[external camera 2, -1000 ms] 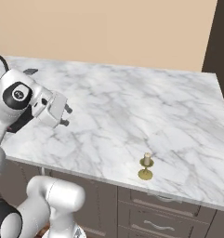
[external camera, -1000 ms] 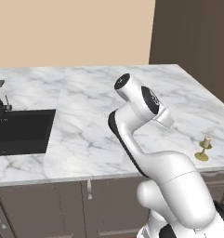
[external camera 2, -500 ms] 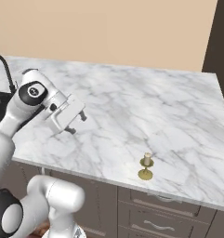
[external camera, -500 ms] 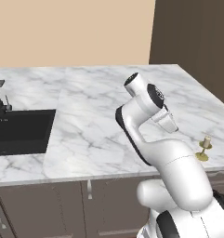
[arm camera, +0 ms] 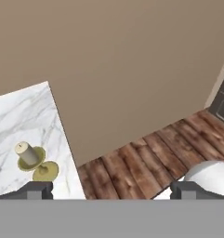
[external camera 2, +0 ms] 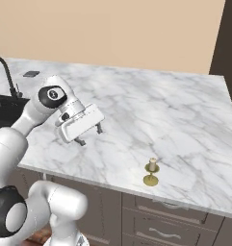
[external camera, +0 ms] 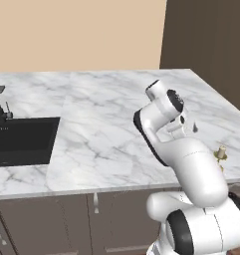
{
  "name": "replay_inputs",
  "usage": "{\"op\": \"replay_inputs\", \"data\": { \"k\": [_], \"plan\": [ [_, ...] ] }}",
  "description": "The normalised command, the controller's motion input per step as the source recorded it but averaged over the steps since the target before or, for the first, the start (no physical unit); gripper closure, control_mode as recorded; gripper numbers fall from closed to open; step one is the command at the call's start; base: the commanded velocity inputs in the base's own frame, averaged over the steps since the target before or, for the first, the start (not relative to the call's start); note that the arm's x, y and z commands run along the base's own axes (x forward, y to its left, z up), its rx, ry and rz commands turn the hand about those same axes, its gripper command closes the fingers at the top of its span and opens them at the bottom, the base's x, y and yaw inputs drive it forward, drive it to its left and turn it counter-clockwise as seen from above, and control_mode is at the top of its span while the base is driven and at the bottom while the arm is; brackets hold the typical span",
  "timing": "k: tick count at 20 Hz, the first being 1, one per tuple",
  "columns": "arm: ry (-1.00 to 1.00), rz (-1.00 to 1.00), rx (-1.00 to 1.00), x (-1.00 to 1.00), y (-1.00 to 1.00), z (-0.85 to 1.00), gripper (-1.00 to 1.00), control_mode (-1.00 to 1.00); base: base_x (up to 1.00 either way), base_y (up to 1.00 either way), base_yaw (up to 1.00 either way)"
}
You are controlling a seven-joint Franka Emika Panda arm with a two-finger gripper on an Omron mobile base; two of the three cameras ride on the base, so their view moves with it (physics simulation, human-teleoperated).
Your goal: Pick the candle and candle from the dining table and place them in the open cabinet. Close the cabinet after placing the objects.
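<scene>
Gripper [external camera 2: 90, 136] spread wide and empty above the white grey-veined marble kitchen counter [external camera 2: 151, 115].
Near the counter's front edge stands the small cream candle on its brass-yellow stemmed holder [external camera 2: 151, 172], upright and well apart from the fingers. A good approach probably centres over it, descends straight, and closes low on the stem without tipping it.

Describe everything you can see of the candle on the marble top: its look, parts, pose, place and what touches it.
The candle is a short cream stub standing upright in an olive-gold holder with a cup, thin stem and round foot. It stands near the front edge of the white, grey-veined marble top, towards its right end. Only the marble under its foot touches it; the gripper is well apart to its left.
</scene>
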Motion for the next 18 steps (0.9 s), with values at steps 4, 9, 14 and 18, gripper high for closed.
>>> {"op": "replay_inputs", "data": {
  "k": [4, 9, 14, 18],
  "plan": [
    [-0.11, -0.12, 0.0, -0.25, -0.39, -0.28, -1.0, -1.0, 0.0, 0.0, 0.0],
    [-0.07, 0.03, 0.0, -0.22, -0.36, -0.19, -1.0, -1.0, 0.0, 0.0, 0.0],
    [0.0, 0.11, 0.0, -0.15, -0.32, -0.26, -1.0, -1.0, 0.0, 0.0, 0.0],
    [0.0, 0.09, 0.0, -0.04, -0.29, -0.35, -1.0, -1.0, 0.0, 0.0, 0.0]
  ]
}}
